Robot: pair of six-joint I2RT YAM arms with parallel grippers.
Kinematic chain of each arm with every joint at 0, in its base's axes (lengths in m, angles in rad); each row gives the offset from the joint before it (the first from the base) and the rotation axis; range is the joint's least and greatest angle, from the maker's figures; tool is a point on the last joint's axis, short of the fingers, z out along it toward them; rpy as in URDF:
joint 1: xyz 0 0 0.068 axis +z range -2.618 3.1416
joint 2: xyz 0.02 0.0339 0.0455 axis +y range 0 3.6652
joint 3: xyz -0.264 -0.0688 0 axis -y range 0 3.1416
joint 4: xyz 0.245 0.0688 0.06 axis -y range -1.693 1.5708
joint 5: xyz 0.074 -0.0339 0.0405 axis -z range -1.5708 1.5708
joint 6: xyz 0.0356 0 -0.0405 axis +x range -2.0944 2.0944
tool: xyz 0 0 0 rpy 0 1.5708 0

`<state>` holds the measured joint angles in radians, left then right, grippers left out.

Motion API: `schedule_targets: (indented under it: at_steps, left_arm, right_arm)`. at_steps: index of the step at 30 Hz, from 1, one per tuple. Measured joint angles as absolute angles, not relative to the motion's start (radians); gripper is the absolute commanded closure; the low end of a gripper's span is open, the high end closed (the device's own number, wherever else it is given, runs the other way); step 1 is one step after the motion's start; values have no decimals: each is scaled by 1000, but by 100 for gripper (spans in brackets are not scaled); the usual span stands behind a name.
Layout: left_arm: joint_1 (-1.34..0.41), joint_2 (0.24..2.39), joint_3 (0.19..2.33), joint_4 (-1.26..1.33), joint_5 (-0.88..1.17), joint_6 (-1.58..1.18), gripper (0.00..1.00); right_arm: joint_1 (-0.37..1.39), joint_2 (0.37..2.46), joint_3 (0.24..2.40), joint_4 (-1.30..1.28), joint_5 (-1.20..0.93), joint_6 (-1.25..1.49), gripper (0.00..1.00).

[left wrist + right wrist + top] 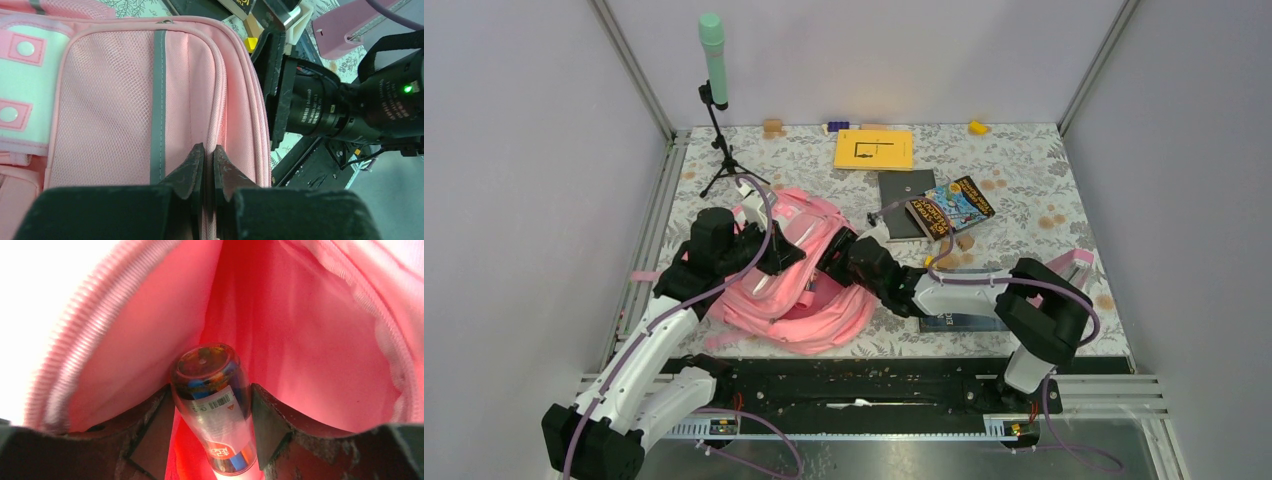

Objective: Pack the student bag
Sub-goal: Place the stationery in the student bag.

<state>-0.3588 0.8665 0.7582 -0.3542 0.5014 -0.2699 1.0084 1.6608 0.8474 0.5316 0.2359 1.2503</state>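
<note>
Jaws, left gripper [208, 150]: pinched tight on a pink seam of the backpack [120, 100].
Jaws, right gripper [212, 407]: clamped on a bottle [207, 367], one finger on each side.
Backpack: lies on the flowered table [1024, 170], left of centre, between the two arms.
Bottle: rounded end faces the right wrist camera, other end points into the bag's mouth. Its far end is cut off by the picture's edge, and the label print is too small to read.
Inside the bag: only glowing pink lining.
From above: the right arm's fingertips are hidden inside the bag; the bottle partly shows in its opening.
Under the right arm: a dark book [959, 322], mostly covered.
Behind its elbow: a pink case [1076, 262], partly hidden.
Far side: yellow book [873, 148], grey book [904, 186] and colourful book [954, 205].
</note>
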Motion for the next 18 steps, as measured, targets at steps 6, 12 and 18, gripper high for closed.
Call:
schedule_targets:
  at_steps: [6, 12, 18]
  left_arm:
    - [-360, 868, 757, -360, 506, -270, 100]
    - [-366, 868, 757, -367, 517, -270, 100]
    - [-368, 868, 757, -368, 520, -270, 100]
  right_arm:
    - [1042, 1687, 864, 528, 306, 1235, 49]
    - [1054, 1633, 822, 486, 374, 1171, 31]
    - [1055, 1580, 800, 457, 402, 1065, 28]
